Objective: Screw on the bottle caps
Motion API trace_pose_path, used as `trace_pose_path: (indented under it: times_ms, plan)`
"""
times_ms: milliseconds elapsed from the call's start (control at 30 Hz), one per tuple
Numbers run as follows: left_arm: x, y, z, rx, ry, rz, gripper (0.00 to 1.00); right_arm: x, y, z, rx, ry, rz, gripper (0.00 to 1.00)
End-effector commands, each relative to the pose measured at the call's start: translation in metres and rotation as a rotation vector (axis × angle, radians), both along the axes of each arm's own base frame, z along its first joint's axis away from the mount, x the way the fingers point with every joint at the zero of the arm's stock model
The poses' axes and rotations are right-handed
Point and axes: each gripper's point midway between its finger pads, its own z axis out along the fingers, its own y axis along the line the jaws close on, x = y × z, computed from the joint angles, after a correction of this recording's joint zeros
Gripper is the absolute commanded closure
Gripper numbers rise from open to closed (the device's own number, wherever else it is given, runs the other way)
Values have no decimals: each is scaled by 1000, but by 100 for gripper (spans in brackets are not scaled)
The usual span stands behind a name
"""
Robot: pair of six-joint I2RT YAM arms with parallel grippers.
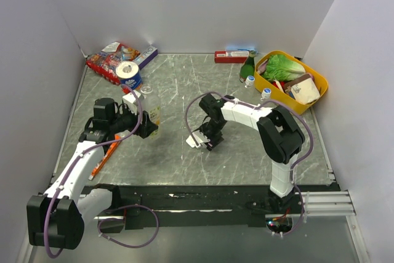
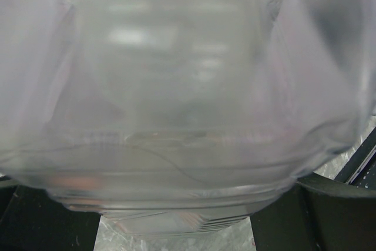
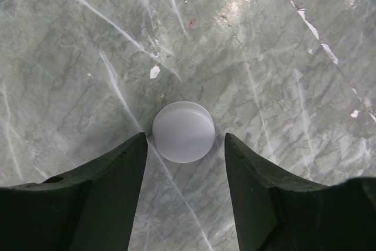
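the right fingers (image 1: pixel 208 138) are released, standing apart either side of the white cap (image 3: pixel 183 131), which lies flat on the desk (image 3: pixel 88 57) near the middle. in the right wrist view the finger on the left sits just about at the cap's edge, while the one on the right shows a sliver of desk between it and the cap. that is my first worry. if i close from here, the nearer finger meets the cap first and shoves it sideways, and such a low, smooth disc could squirt out forward instead of seating.

the second worry is height. the cap is shallow, so a pinch too high catches only its rim, and one too low scrapes the tips on the marble.

the left fingers (image 1: pixel 146 129) are grasping the clear bottle (image 2: pixel 188 116), which stands roughly upright at the left of the desk, its wall filling the left wrist view. it looks like thin plastic, so a hard squeeze may oval the neck. i cannot tell whether the base rests on the desk. if the bottle leans, or the cap comes in tilted, i'd expect it to cross-thread.
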Motion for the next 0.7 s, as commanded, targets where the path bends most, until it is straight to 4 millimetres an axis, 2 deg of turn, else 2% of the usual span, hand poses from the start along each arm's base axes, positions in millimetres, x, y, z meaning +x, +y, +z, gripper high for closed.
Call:
trace_pose_path:
  times_ms: [0, 300, 667]
  plan:
    - [7, -5, 18, -34, -57, -20, 99, -9, 7, 6, 4, 8, 64, 38]
    - [7, -5, 17, -35, -55, -23, 99, -14, 9, 0, -14, 18, 60, 44]
    - [7, -6, 15, -39, -50, -27, 99, -4, 2, -7, -45, -9, 28, 41]
